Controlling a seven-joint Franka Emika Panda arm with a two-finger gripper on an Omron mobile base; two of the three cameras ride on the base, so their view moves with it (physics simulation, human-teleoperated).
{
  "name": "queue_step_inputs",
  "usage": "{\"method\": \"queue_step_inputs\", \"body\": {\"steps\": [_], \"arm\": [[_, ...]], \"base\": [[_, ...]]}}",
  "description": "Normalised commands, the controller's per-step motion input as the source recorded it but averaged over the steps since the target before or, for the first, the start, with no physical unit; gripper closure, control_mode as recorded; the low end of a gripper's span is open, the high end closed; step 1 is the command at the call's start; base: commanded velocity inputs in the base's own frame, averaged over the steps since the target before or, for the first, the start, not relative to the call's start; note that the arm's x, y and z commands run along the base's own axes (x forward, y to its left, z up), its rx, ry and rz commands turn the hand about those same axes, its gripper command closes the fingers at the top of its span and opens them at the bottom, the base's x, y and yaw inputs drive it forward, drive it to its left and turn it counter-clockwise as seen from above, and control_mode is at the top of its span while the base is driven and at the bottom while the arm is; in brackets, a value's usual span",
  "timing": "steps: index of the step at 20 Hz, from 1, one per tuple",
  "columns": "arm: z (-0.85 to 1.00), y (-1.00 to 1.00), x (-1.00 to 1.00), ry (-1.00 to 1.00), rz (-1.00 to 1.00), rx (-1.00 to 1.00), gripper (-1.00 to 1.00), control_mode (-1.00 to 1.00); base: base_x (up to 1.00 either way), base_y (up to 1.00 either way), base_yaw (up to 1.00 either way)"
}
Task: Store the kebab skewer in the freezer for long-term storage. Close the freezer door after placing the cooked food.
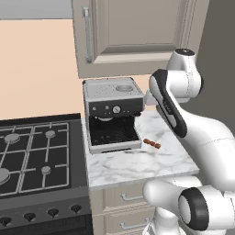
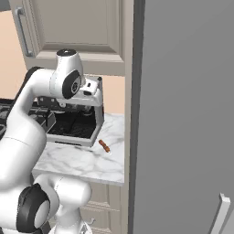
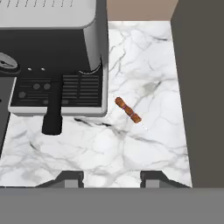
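While the white robot arm rises from the lower right of the left base view, the kebab skewer (image 1: 152, 143) lies flat on the marble desk (image 1: 137, 167), just right of the coffee machine (image 1: 112, 114) and apart from it. It is a thin stick with a few reddish-brown meat chunks, set at a slant near the centre of that frame. A gas stove (image 1: 36, 160) with black grates fills the lower left, and a beige wall cabinet (image 1: 133, 32) hangs across the top.

From the right base view, the skewer (image 2: 104, 146) sits just left of the frame's centre, near the desk's right edge, close to the tall grey freezer (image 2: 183, 114) that takes up the right half. A pale vertical handle (image 2: 220, 212) shows at the lower right. The freezer's front looks closed.

Looking down from the hand view, the skewer (image 3: 127, 110) lies at the centre, beside the coffee machine's drip tray (image 3: 59, 92). The tool (image 3: 112, 178) hovers above the desk at the bottom of the frame, its two dark fingertips (image 3: 70, 178) set partly apart with bare marble between them, holding nothing.
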Motion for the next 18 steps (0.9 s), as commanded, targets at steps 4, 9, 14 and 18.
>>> {"method": "queue_step_inputs", "body": {"steps": [4,9,14,18], "arm": [[0.0,0.0,-0.08,0.0,0.0,0.0,-1.0,-1.0],[-0.42,-0.08,-0.02,0.0,0.0,-0.05,-1.0,-1.0],[-0.53,-0.14,0.0,0.01,0.05,-0.11,-1.0,-1.0],[-0.46,-0.2,0.0,0.07,0.1,-0.09,-1.0,-1.0]], "base": [[0.0,0.0,0.0],[0.0,0.0,0.0],[0.0,0.0,0.0],[0.0,0.0,0.0]]}}
